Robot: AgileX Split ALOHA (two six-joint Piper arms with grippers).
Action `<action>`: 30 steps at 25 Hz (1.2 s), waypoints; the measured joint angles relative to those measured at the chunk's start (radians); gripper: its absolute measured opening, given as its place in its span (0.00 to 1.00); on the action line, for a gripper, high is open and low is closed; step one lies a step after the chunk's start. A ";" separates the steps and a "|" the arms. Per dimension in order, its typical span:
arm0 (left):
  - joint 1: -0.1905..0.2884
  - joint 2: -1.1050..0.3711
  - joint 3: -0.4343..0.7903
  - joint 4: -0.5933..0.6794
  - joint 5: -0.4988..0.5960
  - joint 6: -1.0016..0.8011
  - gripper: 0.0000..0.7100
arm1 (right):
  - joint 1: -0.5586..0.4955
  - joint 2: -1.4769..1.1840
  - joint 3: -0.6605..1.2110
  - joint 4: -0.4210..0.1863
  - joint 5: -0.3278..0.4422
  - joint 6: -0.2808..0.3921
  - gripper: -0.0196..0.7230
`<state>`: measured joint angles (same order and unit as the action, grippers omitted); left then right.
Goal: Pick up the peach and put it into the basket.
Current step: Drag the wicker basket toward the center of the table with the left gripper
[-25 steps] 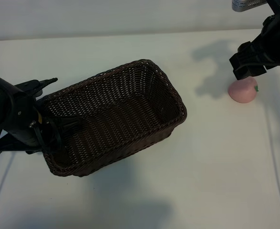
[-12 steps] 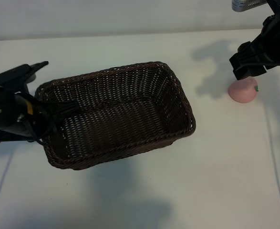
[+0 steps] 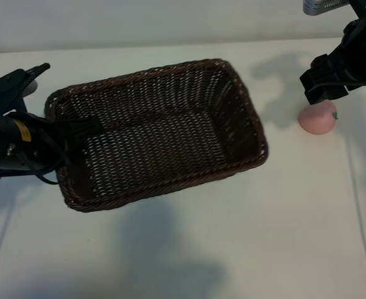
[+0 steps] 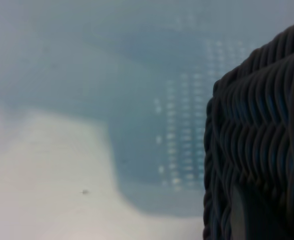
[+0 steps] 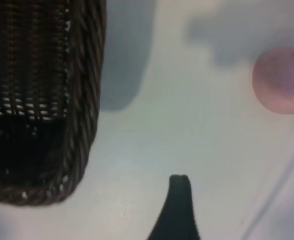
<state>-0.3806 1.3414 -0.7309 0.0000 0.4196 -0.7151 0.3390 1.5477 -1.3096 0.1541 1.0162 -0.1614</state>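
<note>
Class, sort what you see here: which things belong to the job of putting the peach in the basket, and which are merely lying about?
Part of the job:
- peach, on the table
- basket, held at its end wall by the left gripper
- right gripper, above the peach

Lying about:
- faint lines on the table

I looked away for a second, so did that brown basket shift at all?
Yes. The basket has swung and lifted: its far end has risen in the exterior view toward the table's back edge, nearer the unmoved peach, gripped by the left end effector.
</note>
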 joint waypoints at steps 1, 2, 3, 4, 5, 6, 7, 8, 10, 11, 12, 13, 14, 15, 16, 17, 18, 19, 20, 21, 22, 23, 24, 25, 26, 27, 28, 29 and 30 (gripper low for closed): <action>0.000 0.000 0.000 -0.031 -0.010 0.025 0.13 | 0.000 0.000 0.000 0.000 0.000 0.000 0.83; 0.000 0.000 0.000 -0.053 -0.020 0.055 0.13 | 0.000 0.000 0.000 0.000 0.000 0.000 0.83; 0.000 0.000 0.000 -0.076 -0.027 0.081 0.13 | 0.000 0.000 0.000 0.000 -0.001 0.000 0.83; 0.003 0.000 0.000 -0.094 -0.031 0.101 0.13 | 0.000 0.000 0.000 0.000 -0.001 0.000 0.83; 0.014 0.000 0.000 -0.114 -0.031 0.125 0.13 | 0.000 0.000 0.000 0.000 -0.001 0.000 0.83; 0.028 0.001 -0.003 -0.126 -0.023 0.149 0.13 | 0.000 0.000 0.000 0.000 -0.001 0.000 0.83; 0.050 0.006 -0.010 -0.139 -0.005 0.179 0.13 | 0.000 0.000 0.000 0.000 -0.001 0.000 0.83; 0.072 0.015 -0.024 -0.150 0.015 0.208 0.13 | 0.000 0.000 0.000 0.000 -0.001 0.000 0.83; 0.107 0.040 -0.060 -0.176 0.061 0.300 0.13 | 0.000 0.000 0.000 0.000 -0.001 0.000 0.83; 0.121 0.052 -0.082 -0.201 0.078 0.346 0.13 | 0.000 0.000 0.000 0.000 -0.001 0.000 0.83; 0.131 0.069 -0.106 -0.234 0.095 0.403 0.13 | 0.000 0.000 0.000 0.000 -0.001 0.000 0.83; 0.136 0.087 -0.132 -0.263 0.108 0.459 0.13 | 0.000 0.000 0.000 0.000 -0.001 0.000 0.83; 0.139 0.106 -0.154 -0.300 0.118 0.513 0.13 | 0.000 0.000 0.000 0.000 -0.001 0.000 0.83; 0.139 0.130 -0.181 -0.334 0.124 0.556 0.13 | 0.000 0.000 0.000 0.000 -0.001 0.000 0.83; 0.139 0.157 -0.206 -0.360 0.131 0.602 0.13 | 0.000 0.000 0.000 0.000 -0.001 0.000 0.83; 0.139 0.186 -0.230 -0.386 0.138 0.637 0.13 | 0.000 0.000 0.000 0.000 -0.001 0.000 0.83; 0.139 0.210 -0.248 -0.408 0.143 0.663 0.13 | 0.000 0.000 0.000 0.000 -0.001 0.000 0.83; 0.139 0.239 -0.266 -0.424 0.146 0.680 0.13 | 0.000 0.000 0.000 0.000 -0.001 0.000 0.83; 0.139 0.267 -0.281 -0.431 0.147 0.696 0.13 | 0.000 0.000 0.000 0.000 -0.001 0.000 0.83; 0.139 0.289 -0.291 -0.433 0.147 0.705 0.13 | 0.000 0.000 0.000 0.000 -0.001 0.000 0.83; 0.139 0.312 -0.301 -0.433 0.147 0.709 0.13 | 0.000 0.000 0.000 0.000 -0.001 0.000 0.83; 0.139 0.331 -0.307 -0.433 0.146 0.715 0.13 | 0.000 0.000 0.000 0.000 -0.001 0.000 0.83; 0.139 0.348 -0.310 -0.432 0.142 0.715 0.13 | 0.000 0.000 0.000 0.000 -0.001 0.000 0.83; 0.139 0.360 -0.310 -0.432 0.132 0.715 0.13 | 0.000 0.000 0.000 0.000 0.000 0.000 0.83; 0.139 0.372 -0.310 -0.432 0.124 0.715 0.13 | 0.000 0.000 0.000 0.000 0.000 0.000 0.83; 0.139 0.383 -0.311 -0.432 0.114 0.715 0.13 | 0.000 0.000 0.000 0.000 0.000 0.000 0.83; 0.139 0.392 -0.312 -0.432 0.105 0.715 0.13 | 0.000 0.000 0.000 0.000 0.000 0.000 0.83; 0.139 0.402 -0.315 -0.431 0.098 0.715 0.13 | 0.000 0.000 0.000 0.000 0.000 0.000 0.83; 0.139 0.413 -0.317 -0.431 0.091 0.715 0.13 | 0.000 0.000 0.000 0.000 0.000 0.000 0.83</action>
<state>-0.2416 1.7544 -1.0481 -0.4313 0.5111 0.0000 0.3390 1.5477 -1.3096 0.1541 1.0162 -0.1614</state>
